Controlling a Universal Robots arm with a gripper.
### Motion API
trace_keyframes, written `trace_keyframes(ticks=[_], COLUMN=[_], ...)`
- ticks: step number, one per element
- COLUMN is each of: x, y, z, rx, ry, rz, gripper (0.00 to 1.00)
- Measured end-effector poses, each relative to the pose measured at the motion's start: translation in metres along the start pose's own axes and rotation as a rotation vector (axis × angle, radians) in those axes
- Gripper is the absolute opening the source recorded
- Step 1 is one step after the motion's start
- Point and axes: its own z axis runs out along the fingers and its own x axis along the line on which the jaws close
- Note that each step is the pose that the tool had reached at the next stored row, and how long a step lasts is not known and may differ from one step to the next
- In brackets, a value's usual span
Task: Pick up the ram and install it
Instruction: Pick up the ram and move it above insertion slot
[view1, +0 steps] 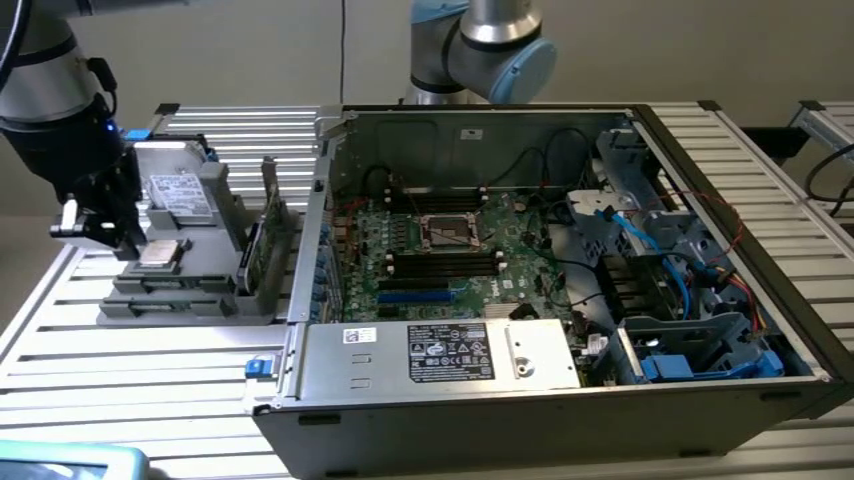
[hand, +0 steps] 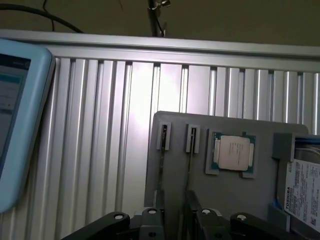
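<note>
Two thin ram sticks (hand: 163, 165) (hand: 190, 167) stand on edge in two slots of the grey parts holder (hand: 200, 125), next to a square silver processor chip (hand: 234, 152). My gripper (hand: 175, 212) hovers over the holder at the near ends of those sticks. Its black fingers (hand: 156, 216) stand apart, with bare grey holder showing between them. In the exterior view the gripper (view1: 114, 235) hangs over the holder (view1: 174, 300) at the exterior view's left, just beside the processor chip (view1: 160, 252). The open computer case with its motherboard (view1: 441, 250) lies to the exterior view's right.
A hard drive (hand: 305, 192) (view1: 174, 195) sits in the holder beyond the chip. A taller green card (view1: 278, 235) stands on the holder's case side. A pale blue tablet (hand: 15, 125) (view1: 67, 462) lies on the slatted table (hand: 100, 150). A second arm (view1: 474, 50) rises behind the case.
</note>
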Motion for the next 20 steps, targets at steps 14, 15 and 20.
trace_keyframes(ticks=[14,15,20], x=[0.026,0.026,0.026], y=[-0.0069,-0.0095,-0.0176], z=[0.0254,0.0271,0.0356], rx=[0.0001,0.0002,0.0001], ry=[0.0006,0.0006,0.0006], rz=[-0.011,-0.011,-0.011], gripper=[0.31,0.31,0.31])
